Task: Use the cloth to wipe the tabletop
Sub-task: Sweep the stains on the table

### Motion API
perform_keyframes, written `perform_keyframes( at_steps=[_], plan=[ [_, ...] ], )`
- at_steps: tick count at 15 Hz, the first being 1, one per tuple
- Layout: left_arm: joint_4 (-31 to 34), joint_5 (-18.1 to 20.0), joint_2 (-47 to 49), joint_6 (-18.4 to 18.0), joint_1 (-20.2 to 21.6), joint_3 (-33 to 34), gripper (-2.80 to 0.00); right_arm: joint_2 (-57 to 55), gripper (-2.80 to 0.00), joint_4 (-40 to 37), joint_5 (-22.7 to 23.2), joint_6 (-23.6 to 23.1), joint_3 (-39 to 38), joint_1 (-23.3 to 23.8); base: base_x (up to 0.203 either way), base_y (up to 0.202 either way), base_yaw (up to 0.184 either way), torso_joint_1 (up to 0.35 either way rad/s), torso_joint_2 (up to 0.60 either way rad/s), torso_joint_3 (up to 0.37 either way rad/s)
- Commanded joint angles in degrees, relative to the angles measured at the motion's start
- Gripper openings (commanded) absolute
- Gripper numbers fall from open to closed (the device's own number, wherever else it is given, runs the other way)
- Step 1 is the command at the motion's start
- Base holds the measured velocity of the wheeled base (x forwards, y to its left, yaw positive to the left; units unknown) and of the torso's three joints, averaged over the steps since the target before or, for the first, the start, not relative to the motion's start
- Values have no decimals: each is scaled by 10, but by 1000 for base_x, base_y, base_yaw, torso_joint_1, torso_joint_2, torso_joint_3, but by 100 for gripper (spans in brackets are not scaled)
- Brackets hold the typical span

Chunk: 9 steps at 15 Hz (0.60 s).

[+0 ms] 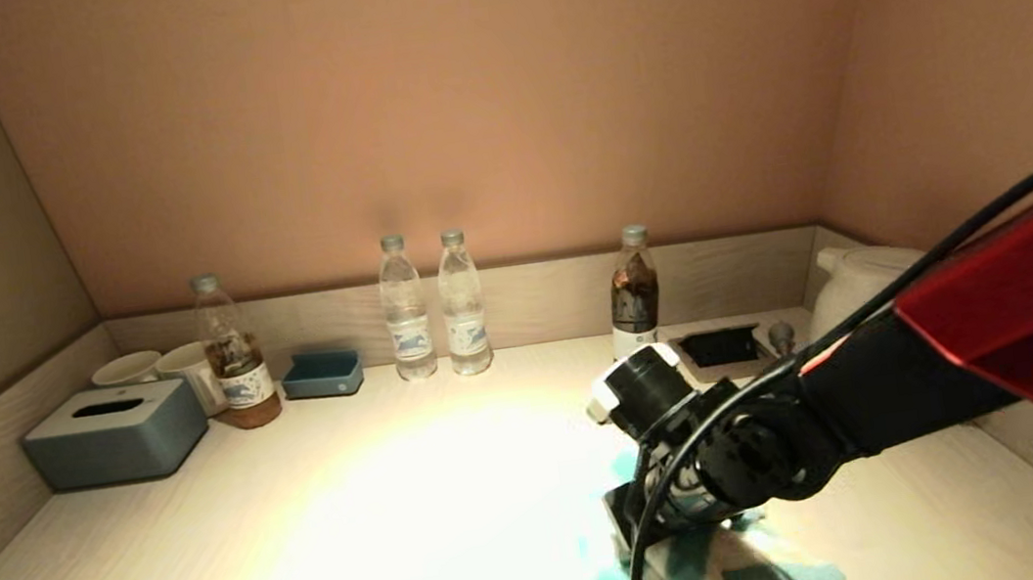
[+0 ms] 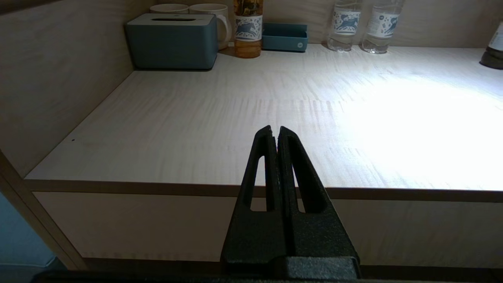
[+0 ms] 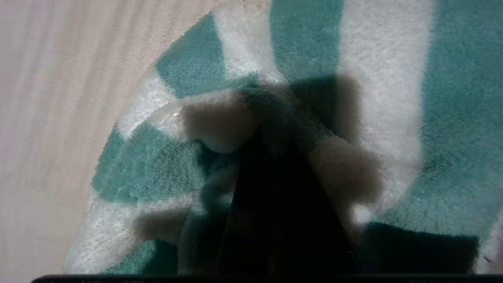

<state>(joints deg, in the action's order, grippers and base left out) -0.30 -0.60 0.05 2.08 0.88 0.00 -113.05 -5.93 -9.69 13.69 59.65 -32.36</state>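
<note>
Right gripper (image 3: 271, 129) apparently pinches the cloth (image 1: 739, 578) at five o'clock on the tabletop (image 1: 356, 507) for wiping; left gripper (image 2: 275, 135) idles, pressed together.

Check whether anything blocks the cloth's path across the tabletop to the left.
Nothing visible does. The right hand is shut on the cloth at the tabletop's near right. The tissue box, mugs and bottles stand along the back edge. The left hand is parked off the front edge.
</note>
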Motion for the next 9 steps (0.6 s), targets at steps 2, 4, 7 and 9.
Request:
perform_keyframes(
  at_steps=[2,4,7,9],
  plan=[
    [0,0,0,0,1,0,-280,19,-280,14,0,-1,-10,24,0,0,0,0,0,0],
    [0,0,0,0,1,0,-280,29,-280,14,0,-1,-21,55,0,0,0,0,0,0],
    [0,0,0,0,1,0,-280,55,-280,13,0,-11,-37,83,0,0,0,0,0,0],
    [0,0,0,0,1,0,-280,68,-280,12,0,-15,-45,96,0,0,0,0,0,0]
  ],
)
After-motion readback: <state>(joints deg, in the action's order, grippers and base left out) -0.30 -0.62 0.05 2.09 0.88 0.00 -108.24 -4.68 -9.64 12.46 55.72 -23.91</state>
